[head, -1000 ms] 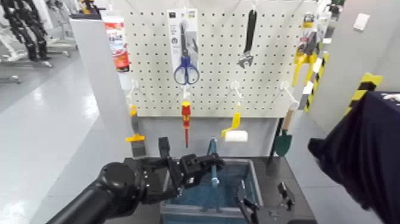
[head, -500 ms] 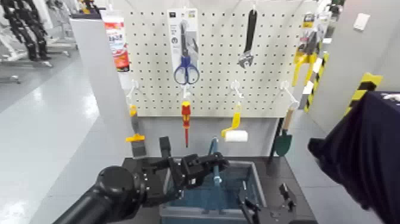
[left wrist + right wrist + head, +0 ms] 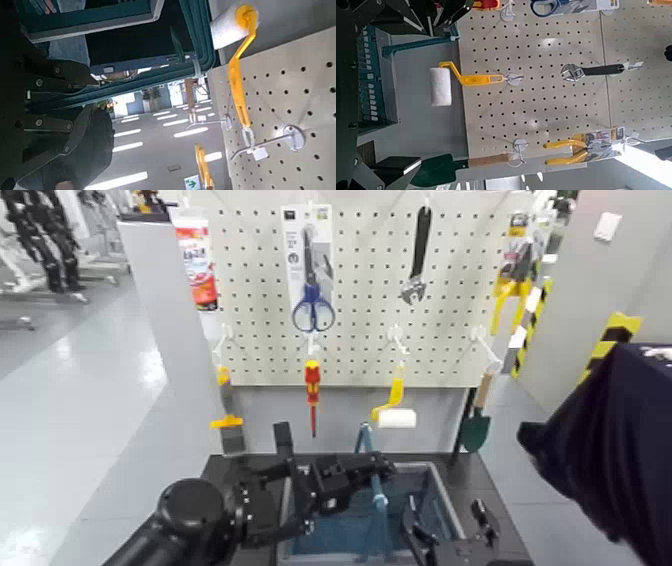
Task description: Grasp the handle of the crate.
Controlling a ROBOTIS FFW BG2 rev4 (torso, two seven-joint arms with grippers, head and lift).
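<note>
Looking down from my head, my left claw point(image 3: 372, 473) is pinched on the handle point(image 3: 371, 452), which stands over the middle of the crate point(image 3: 435, 490); my right claw point(image 3: 448, 535) waits spread by the crate's near right corner. My left wrist view shows the handle point(image 3: 194, 39) near a yellow paint roller point(image 3: 234, 32). My right wrist view shows the crate point(image 3: 372, 75) beside the pegboard point(image 3: 558, 111).

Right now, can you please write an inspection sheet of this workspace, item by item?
Surface: dark table under the crate.
Job's things: grey-blue crate; its blue handle stands upright.
Clutter: nothing seen on the table.
Grippers: left end effector at the handle, closed; right end effector low beside the crate, open.
Cables: nothing seen.
Surroundings: pegboard with scissors, wrench, red screwdriver, yellow paint roller, trowel; dark fabric at right.
</note>
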